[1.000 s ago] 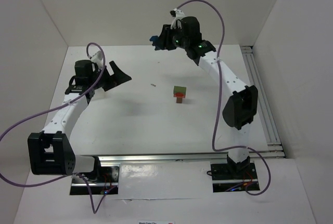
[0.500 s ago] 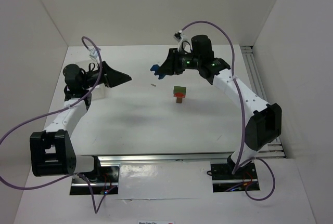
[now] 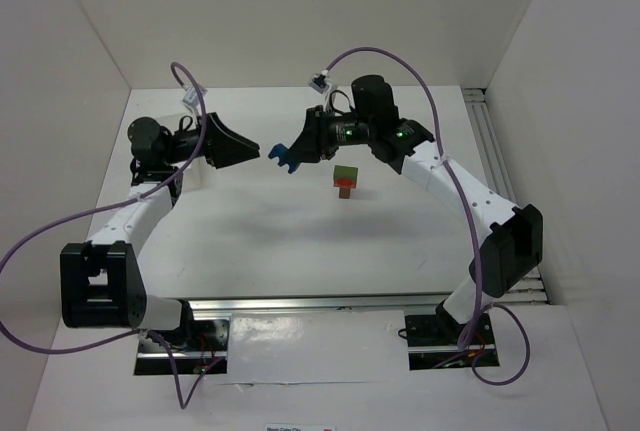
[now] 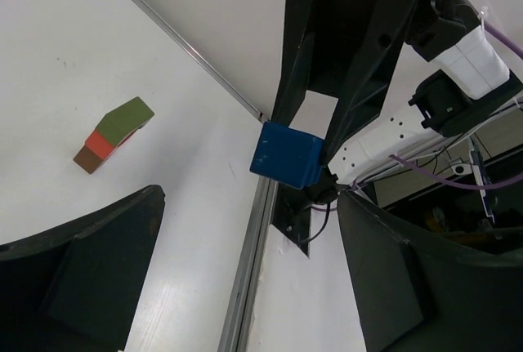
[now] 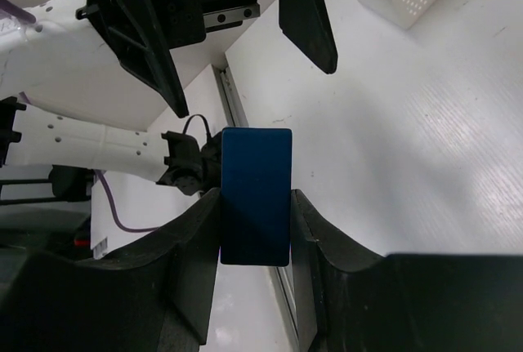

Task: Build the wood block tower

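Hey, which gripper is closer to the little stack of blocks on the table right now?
Right. The right gripper, jaws shut on a blue block, hangs just left of the block stack; the left gripper, jaws open, sits farther left beyond it.

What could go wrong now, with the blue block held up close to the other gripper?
1. The right gripper pinches the blue block in mid-air facing the open left gripper; if this is a handover, releasing too early would likely drop it onto the table.
2. The grippers' tips are close, so they could collide.
3. The tower stands near the right arm; a falling block or low sweep might topple it.
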